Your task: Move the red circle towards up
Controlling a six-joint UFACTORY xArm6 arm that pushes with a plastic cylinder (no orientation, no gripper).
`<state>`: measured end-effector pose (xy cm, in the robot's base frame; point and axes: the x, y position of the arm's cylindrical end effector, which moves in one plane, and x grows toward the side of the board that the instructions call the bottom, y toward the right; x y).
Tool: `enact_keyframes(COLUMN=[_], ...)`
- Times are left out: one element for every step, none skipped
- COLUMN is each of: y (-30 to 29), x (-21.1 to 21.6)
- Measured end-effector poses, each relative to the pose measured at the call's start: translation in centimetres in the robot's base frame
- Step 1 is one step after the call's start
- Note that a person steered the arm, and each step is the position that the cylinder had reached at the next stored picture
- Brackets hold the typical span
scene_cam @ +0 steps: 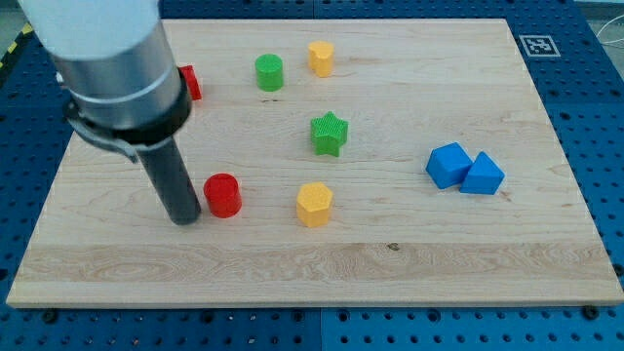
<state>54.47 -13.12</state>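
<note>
The red circle [223,195] is a short red cylinder standing on the wooden board [390,273], left of centre toward the view's bottom. My tip [183,219] rests on the board just left of the red circle, close beside it with a thin gap or touching; I cannot tell which. The rod and its grey housing rise toward the view's top left and hide part of the board.
A second red block [190,82] is partly hidden behind the housing at the view's top left. A green circle [269,72], a yellow block [322,58], a green star [330,134], a yellow hexagon-like block [314,204], and two blue blocks [448,165] [483,175] lie on the board.
</note>
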Motion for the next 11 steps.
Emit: enact_keyframes(y=[3.3, 4.8, 4.0, 3.8, 5.0, 4.9, 3.3, 1.2, 0.8, 0.7, 0.4], x=[0.2, -3.3, -8.0, -7.8, -5.3, -7.2, -10.6, -13.3, -13.6, -14.9, -17.2])
